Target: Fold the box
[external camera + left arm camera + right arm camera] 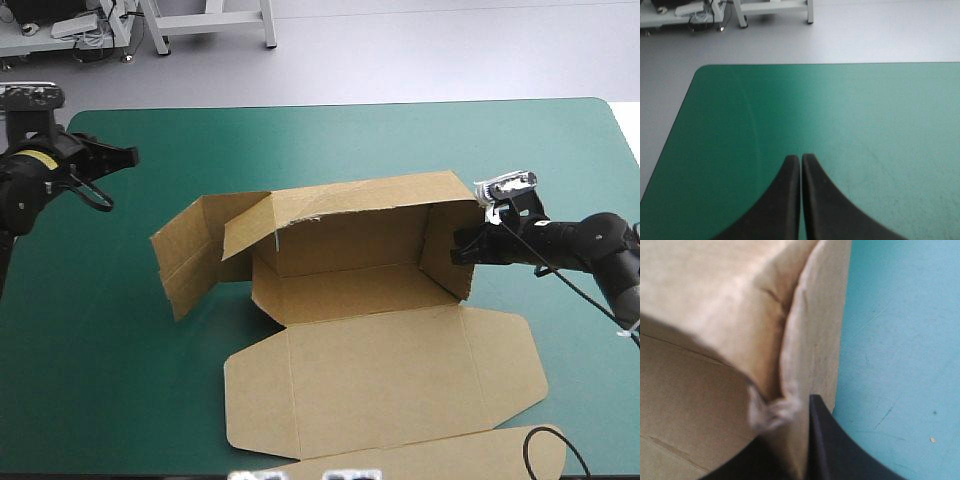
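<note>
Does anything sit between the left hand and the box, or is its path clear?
Nothing visible does. The left hand, shut, hovers above bare teal-green cover toward the table's far left; the box lies beyond that open stretch. The right hand is shut on the box's right wall.

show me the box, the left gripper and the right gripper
box point(360, 292): high view, on its floor panel between the raised walls.
left gripper point(801, 159): left wrist view, where the shut fingertips meet.
right gripper point(460, 247): high view, at its fingertips, on the box's right wall.
</note>
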Controlling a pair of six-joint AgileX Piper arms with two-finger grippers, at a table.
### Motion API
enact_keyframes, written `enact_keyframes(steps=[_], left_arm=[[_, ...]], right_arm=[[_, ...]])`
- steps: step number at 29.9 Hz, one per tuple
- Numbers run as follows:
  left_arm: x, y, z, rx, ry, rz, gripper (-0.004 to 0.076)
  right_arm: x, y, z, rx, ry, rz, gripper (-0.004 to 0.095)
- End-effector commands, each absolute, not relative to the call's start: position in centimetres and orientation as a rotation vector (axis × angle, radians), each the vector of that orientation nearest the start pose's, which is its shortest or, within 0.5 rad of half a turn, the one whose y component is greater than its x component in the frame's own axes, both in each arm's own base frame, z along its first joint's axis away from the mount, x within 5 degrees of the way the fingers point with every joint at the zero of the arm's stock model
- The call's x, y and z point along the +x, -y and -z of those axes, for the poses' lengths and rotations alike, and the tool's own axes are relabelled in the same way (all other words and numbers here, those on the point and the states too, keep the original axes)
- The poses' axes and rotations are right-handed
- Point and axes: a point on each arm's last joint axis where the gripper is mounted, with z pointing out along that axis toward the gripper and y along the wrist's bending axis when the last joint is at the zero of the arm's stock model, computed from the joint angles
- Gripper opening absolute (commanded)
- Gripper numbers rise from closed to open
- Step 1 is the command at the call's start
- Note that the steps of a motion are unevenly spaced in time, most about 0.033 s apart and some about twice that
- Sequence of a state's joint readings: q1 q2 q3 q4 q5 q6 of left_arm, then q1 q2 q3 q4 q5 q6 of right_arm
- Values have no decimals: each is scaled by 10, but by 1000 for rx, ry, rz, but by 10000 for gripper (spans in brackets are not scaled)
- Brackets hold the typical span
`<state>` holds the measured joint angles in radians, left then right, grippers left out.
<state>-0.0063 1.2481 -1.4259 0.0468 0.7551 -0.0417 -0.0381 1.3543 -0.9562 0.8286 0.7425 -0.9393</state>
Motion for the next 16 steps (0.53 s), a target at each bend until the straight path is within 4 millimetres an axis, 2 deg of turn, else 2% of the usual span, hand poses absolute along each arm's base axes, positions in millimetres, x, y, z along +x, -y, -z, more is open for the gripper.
enact_keyframes(steps=[1,4,10,14,16], left_arm=[[258,-22,-459,-91,-2021,39,-2],[262,-34,-443,-116,-2109,80,-2],[269,-44,-409,-169,-2218,98,-2],[269,-44,-394,-155,-2263,97,-2],[268,-43,-390,-147,-2281,102,-2]], right_arm=[[269,-55,-319,-528,-2293,-541,1],[270,-70,-333,-465,-2305,-582,2],[267,-79,-353,-317,-2412,-529,2],[274,-76,-349,-234,-2502,-483,2],[282,-77,-339,-216,-2548,-484,2]])
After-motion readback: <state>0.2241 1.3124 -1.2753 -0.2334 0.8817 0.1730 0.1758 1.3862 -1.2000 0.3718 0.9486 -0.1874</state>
